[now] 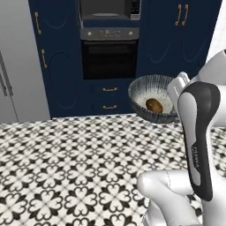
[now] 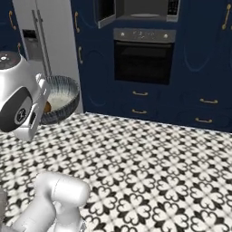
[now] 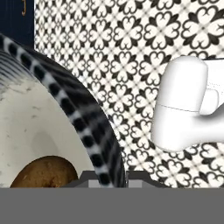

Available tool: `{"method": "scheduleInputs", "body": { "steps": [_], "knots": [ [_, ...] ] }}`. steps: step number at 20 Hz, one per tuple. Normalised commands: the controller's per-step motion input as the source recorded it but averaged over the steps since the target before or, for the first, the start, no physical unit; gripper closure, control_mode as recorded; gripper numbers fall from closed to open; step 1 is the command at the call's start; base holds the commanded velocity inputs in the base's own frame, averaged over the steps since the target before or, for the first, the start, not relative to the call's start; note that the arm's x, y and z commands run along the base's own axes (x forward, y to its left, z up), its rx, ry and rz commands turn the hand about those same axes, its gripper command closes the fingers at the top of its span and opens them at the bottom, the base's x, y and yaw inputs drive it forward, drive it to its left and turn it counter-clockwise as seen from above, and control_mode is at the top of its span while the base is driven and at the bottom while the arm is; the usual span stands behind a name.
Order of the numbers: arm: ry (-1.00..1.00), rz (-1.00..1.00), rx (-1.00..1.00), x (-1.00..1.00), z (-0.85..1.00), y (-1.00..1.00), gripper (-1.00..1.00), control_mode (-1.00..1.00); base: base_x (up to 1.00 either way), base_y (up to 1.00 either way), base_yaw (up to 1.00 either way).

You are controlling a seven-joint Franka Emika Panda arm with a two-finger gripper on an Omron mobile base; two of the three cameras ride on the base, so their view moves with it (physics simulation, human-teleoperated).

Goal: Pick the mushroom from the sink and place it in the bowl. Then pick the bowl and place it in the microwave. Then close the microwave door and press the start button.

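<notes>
We see the bowl (image 1: 152,104) at the right of centre in the left base view, raised off the patterned floor (image 1: 79,167) and tilted so its pale inside faces us. The mushroom (image 1: 154,105) lies in the bottom of it, a brown lump against the whitish inside. The white arm (image 1: 198,132) fills the lower right of that frame and its hand meets the bowl's right rim.

In the right base view the bowl (image 2: 61,103) sits at the left edge of centre, half hidden behind the arm's round joint, with a sliver of the mushroom (image 2: 47,107) just showing at the joint's edge.

In the hand view the gripper (image 3: 104,177) is at the bottom centre. The bowl's (image 3: 74,113) striped rim runs down from the upper left and passes straight between the two dark tips, so we read the jaws as narrow and pinched onto the rim. The mushroom (image 3: 43,173) is at the lower left, inside the bowl, just beside the left tip but not between the jaws.

The microwave (image 1: 110,11) stands at the top centre of the left base view, above the black oven (image 1: 109,53); in the right base view its door (image 2: 105,13) stands swung open at the cavity's left side.
</notes>
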Motion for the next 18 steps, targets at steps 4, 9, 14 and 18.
{"method": "scheduleInputs", "body": {
  "steps": [4, 9, 14, 18],
  "knots": [
    [0.0, 0.0, 0.0, 0.0, 0.0, 0.0, 1.0, 1.0, 1.0, -0.15, 0.01],
    [0.0, 0.0, 0.0, 0.0, 0.0, 0.0, 1.0, 1.0, 1.0, -0.39, 0.05],
    [0.0, 0.0, 0.0, 0.0, 0.0, 0.0, 1.0, 1.0, 1.0, -0.42, 0.08],
    [0.0, 0.0, 0.0, 0.0, 0.0, 0.0, 1.0, 1.0, 1.0, -0.54, 0.14]
  ]
}}
